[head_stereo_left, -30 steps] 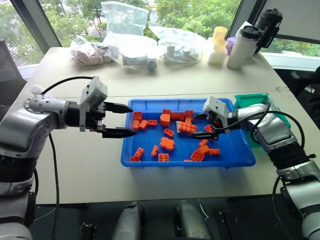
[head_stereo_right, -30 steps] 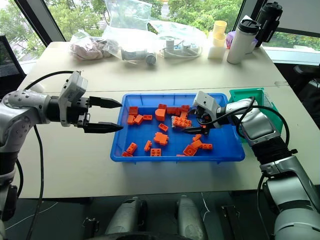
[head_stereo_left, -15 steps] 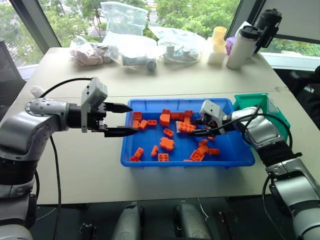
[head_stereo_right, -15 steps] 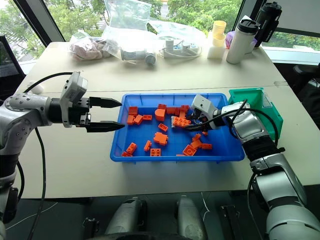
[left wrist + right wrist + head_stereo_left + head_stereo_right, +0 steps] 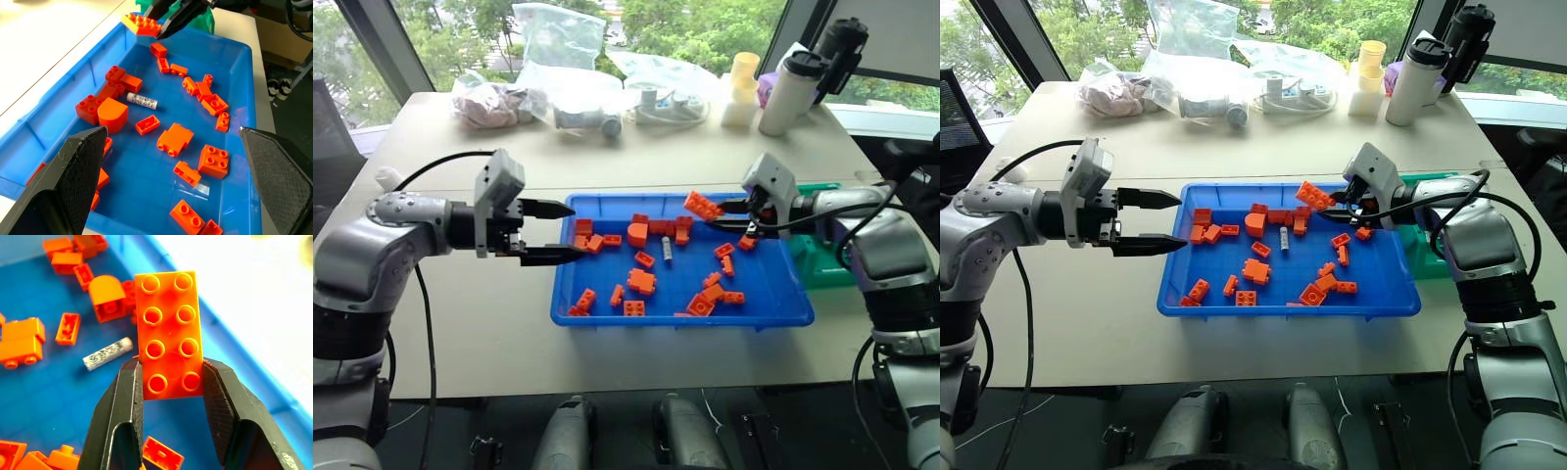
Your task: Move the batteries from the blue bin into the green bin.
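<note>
A: What's biggest on the bench [image 5: 460, 333]?

B: The blue bin [image 5: 773, 315], a wide shallow tray with a raised rim, scattered with orange bricks [image 5: 641, 282]. Just past its right end sits the green bin [image 5: 822, 266], smaller and deeper, partly hidden behind the right arm.

A: And the batteries?

B: I can make out one battery [image 5: 666, 247]: a slim silver-grey cylinder with dark print on its wrap, lying flat on the tray floor near the middle, about as long as the small bricks beside it. It touches nothing I can be sure of.

A: The right gripper [image 5: 171, 382]?

B: Its jaws are clenched on an orange two-by-four brick [image 5: 168, 347], studs facing the wrist camera, held above the tray's far right part. The battery lies below and apart from it.

A: The left gripper [image 5: 553, 233]?

B: Released, jaws spread wide, level at the tray's left rim and holding nothing.

A: Anything else?

B: Plastic bags [image 5: 548, 69] and flasks [image 5: 788, 93] along the bench's far edge.
</note>
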Robot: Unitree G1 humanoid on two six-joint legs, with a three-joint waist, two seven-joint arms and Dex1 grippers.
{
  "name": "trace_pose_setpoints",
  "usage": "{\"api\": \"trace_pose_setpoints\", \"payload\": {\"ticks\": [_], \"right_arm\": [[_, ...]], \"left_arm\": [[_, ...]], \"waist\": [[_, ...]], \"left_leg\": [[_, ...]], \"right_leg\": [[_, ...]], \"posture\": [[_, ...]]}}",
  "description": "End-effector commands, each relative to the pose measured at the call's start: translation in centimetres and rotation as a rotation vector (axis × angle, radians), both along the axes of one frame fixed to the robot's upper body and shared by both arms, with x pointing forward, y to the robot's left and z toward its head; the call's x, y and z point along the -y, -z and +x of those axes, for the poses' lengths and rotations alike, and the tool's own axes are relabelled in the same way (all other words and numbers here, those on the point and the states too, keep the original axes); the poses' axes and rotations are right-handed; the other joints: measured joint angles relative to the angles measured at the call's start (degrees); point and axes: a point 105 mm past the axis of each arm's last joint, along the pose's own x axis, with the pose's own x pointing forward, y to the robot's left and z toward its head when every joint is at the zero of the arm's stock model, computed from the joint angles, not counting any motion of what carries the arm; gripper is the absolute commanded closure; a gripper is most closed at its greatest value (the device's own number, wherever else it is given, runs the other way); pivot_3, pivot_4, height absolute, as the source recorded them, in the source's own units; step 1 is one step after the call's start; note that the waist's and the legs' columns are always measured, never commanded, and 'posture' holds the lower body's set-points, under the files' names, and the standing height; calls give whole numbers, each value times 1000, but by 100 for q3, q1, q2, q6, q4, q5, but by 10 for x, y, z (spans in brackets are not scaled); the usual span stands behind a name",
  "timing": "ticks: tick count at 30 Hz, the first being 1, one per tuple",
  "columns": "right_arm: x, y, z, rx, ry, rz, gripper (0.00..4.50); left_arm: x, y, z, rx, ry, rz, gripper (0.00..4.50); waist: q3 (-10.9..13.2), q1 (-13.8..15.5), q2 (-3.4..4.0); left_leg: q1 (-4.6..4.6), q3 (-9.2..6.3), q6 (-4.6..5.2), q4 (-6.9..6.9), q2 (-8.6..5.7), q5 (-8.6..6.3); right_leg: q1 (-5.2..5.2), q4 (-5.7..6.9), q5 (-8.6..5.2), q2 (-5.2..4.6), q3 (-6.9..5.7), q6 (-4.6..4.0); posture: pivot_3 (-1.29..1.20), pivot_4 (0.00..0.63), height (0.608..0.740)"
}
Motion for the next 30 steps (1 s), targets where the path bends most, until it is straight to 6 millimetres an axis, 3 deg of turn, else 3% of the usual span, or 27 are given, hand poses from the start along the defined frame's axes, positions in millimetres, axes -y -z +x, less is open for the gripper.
{"api": "trace_pose_setpoints", "payload": {"ticks": [1,6,9,13,16,21,24,30], "right_arm": [[9,8,-5,-39,112,-17,3372],[17,27,2,-80,249,-55,3372],[22,33,9,-61,298,-102,1991],[24,15,11,-14,299,-96,38],[21,-6,12,24,312,-49,38],[-23,-29,0,-107,267,266,38],[-55,-6,-10,-286,299,392,38],[-81,35,-26,-373,374,383,38]], "left_arm": [[3,-9,3,48,7,-16,0],[7,-9,4,46,20,-26,0],[7,-10,5,46,22,-26,0],[5,-10,5,46,16,-21,0],[5,-10,5,46,13,-21,0],[4,-10,5,47,7,-23,0],[3,-10,6,48,1,-26,0],[-6,-19,5,51,-32,-57,0]], "waist": [[0,-1,0],[0,-27,0],[0,-22,0],[0,-16,0],[0,-21,0],[0,-42,0],[-1,-38,1],[-2,13,0]], "left_leg": [[0,0,0,0,0,0],[0,3,0,0,0,0],[0,2,0,0,1,0],[0,3,0,0,-2,0],[0,3,0,0,-2,0],[0,1,0,-1,3,0],[2,-1,-1,-1,7,1],[-9,-9,-3,-2,-16,2]], "right_leg": [[0,0,0,0,0,0],[-2,2,0,0,1,0],[-2,3,0,2,1,0],[-3,2,0,0,1,0],[-3,2,0,0,1,0],[-3,3,0,3,1,0],[-6,12,0,6,1,0],[-9,13,0,-13,-2,0]], "posture": [[0,150,740],[0,150,740],[0,150,740],[0,150,740],[0,150,740],[0,150,740],[0,150,740],[0,150,740]]}}
